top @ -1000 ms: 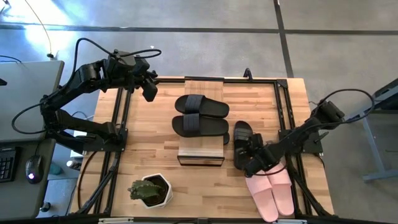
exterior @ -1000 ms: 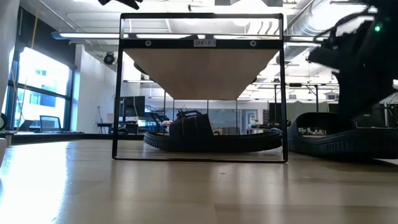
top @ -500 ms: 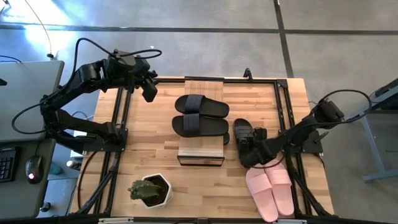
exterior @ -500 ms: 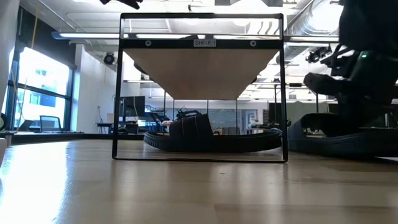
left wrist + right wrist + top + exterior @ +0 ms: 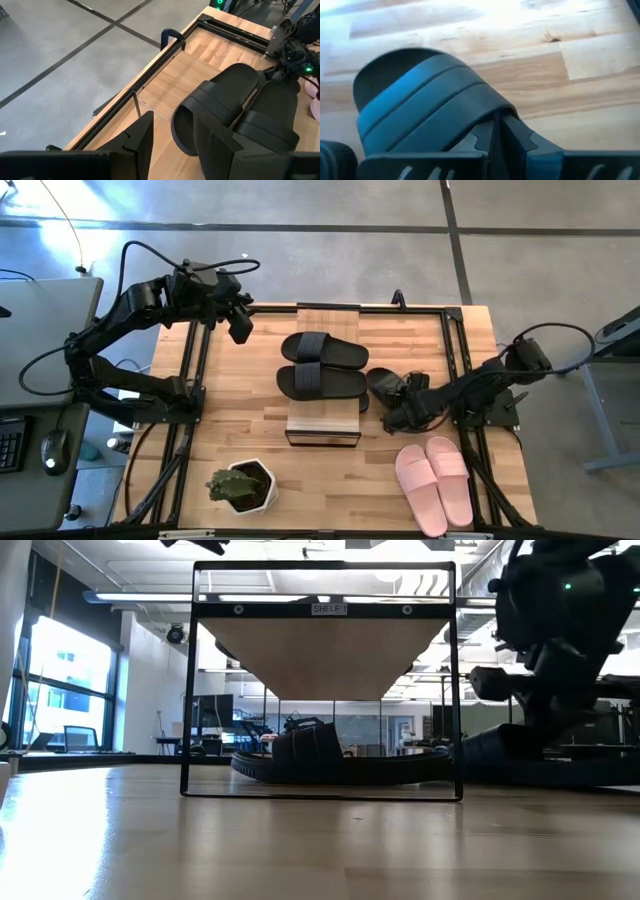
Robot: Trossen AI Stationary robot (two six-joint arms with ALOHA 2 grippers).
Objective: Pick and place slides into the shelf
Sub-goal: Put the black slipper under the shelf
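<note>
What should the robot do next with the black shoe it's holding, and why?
Probably carry it left toward the shelf. The right gripper has its fingers shut on a black slide's strap, just right of the shelf, where two black slides already sit.

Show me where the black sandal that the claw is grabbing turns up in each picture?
High view: black sandal right of the shelf, under the right claw.
Low view: right edge.
Left wrist view: not visible.
Right wrist view: fills the centre.
Shared landmark: the shelf.

Right claw (image 5: pixel 392 402) clamped, low
</note>
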